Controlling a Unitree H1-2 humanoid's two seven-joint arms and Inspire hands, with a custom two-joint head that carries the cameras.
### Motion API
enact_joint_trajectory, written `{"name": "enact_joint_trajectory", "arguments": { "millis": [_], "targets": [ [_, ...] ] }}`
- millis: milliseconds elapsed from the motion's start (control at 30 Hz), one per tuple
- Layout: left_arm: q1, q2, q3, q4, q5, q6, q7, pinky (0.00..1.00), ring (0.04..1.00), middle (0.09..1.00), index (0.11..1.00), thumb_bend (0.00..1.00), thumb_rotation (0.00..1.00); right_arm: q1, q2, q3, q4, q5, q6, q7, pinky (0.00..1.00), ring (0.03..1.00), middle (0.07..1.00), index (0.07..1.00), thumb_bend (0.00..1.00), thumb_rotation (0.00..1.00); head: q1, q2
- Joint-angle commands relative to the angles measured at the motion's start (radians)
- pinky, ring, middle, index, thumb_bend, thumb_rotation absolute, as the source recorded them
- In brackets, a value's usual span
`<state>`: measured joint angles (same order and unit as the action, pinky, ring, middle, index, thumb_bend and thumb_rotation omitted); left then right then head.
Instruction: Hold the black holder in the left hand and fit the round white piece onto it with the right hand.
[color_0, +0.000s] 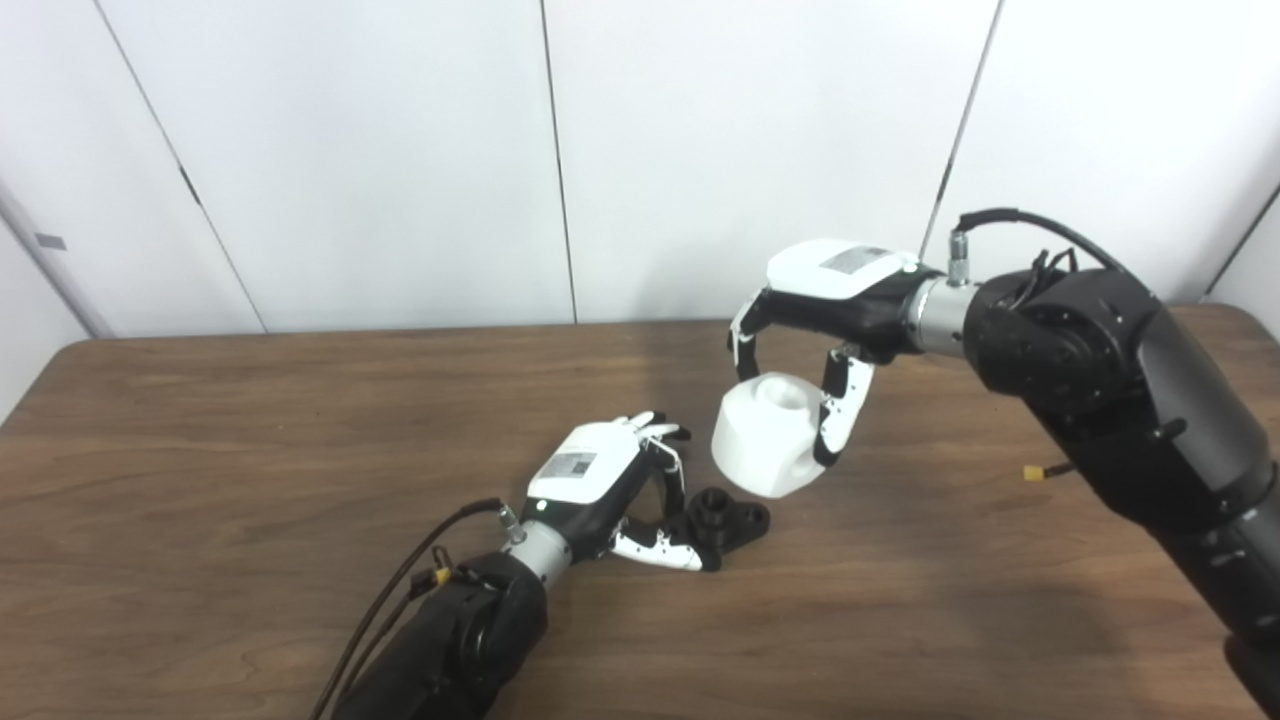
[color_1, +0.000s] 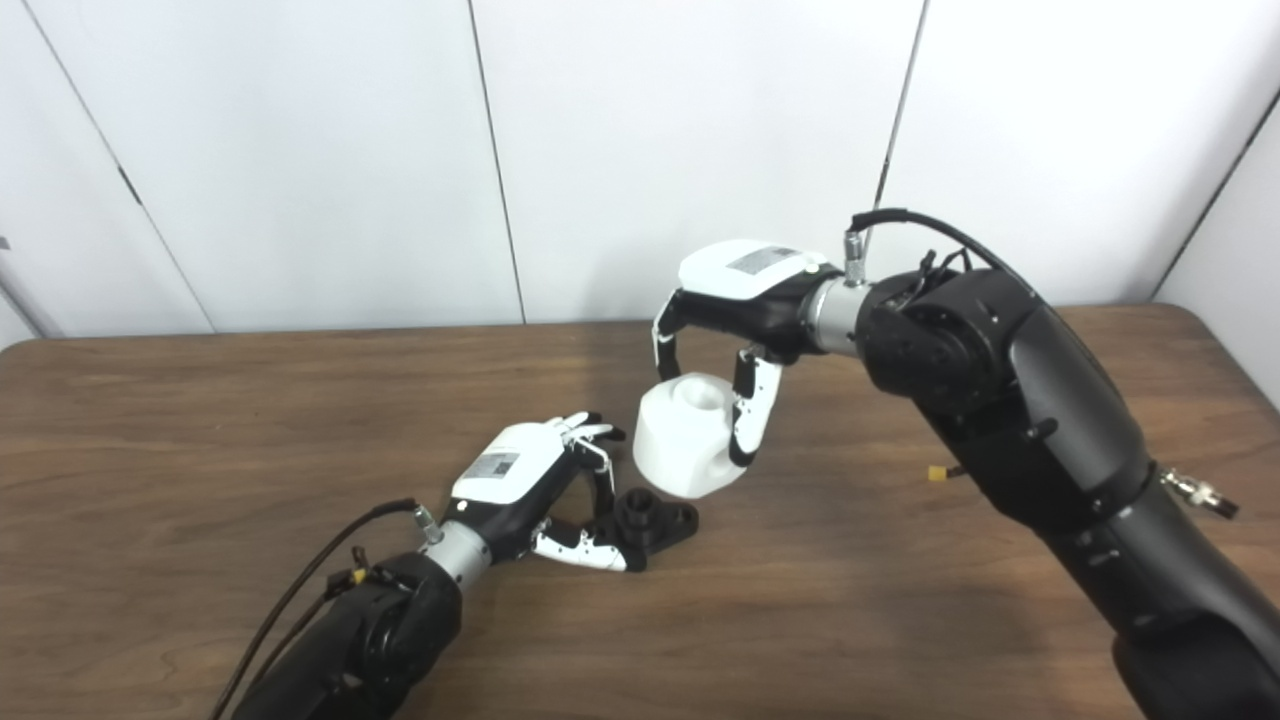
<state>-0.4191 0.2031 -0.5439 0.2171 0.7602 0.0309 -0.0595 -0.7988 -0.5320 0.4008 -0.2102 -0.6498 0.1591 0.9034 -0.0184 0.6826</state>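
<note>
Holder (color_0: 725, 518) gripped on table (color_0: 200, 480) by left hand (color_0: 610, 490); right hand (color_0: 820, 330) clasps white piece (color_0: 765, 435).

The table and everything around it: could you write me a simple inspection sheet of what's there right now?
Surface: brown wooden table, bare wood showing.
Job's things: black holder on the table; round white piece lifted beside it, not fitted.
Clutter: nothing seen.
Hands: left hand at the holder, grip unclear; right hand closed on the white piece.
Cables: black cable along left arm; another looping over right wrist.
Surroundings: white wall panels behind.
</note>
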Motion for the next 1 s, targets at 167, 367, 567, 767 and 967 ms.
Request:
{"name": "enact_joint_trajectory", "arguments": {
  "millis": [167, 367, 567, 767, 967],
  "targets": [
    [0.007, -0.017, -0.043, 0.040, 0.029, 0.019, -0.070, 0.95, 0.962, 0.877, 0.482, 0.52, 0.06, -0.052, 0.024, 0.002, -0.001, -0.010, -0.043, -0.036, 0.83, 0.843, 0.777, 0.480, 0.53, 0.14, 0.005, 0.003],
    [0.010, -0.019, -0.044, 0.032, 0.034, 0.027, -0.074, 0.95, 0.962, 0.878, 0.481, 0.52, 0.06, -0.044, 0.048, 0.006, 0.015, -0.021, -0.032, -0.033, 0.88, 0.845, 0.775, 0.482, 0.53, 0.14, 0.006, 0.005],
    [0.012, -0.021, -0.045, 0.028, 0.034, 0.029, -0.074, 0.94, 0.963, 0.876, 0.481, 0.52, 0.06, -0.032, 0.067, 0.004, 0.028, -0.030, -0.025, -0.037, 0.86, 0.834, 0.773, 0.482, 0.53, 0.14, 0.012, 0.008],
    [0.017, -0.022, -0.044, 0.015, 0.029, 0.029, -0.073, 0.96, 0.960, 0.878, 0.481, 0.52, 0.06, -0.025, 0.072, 0.004, 0.032, -0.034, -0.023, -0.033, 0.92, 0.840, 0.775, 0.481, 0.53, 0.15, 0.011, 0.014],
    [0.021, -0.022, -0.046, 0.004, 0.029, 0.037, -0.075, 0.95, 0.959, 0.875, 0.481, 0.52, 0.06, -0.021, 0.071, 0.009, 0.043, -0.042, -0.031, -0.035, 0.89, 0.845, 0.778, 0.482, 0.53, 0.15, 0.018, 0.018]
  ]
}}
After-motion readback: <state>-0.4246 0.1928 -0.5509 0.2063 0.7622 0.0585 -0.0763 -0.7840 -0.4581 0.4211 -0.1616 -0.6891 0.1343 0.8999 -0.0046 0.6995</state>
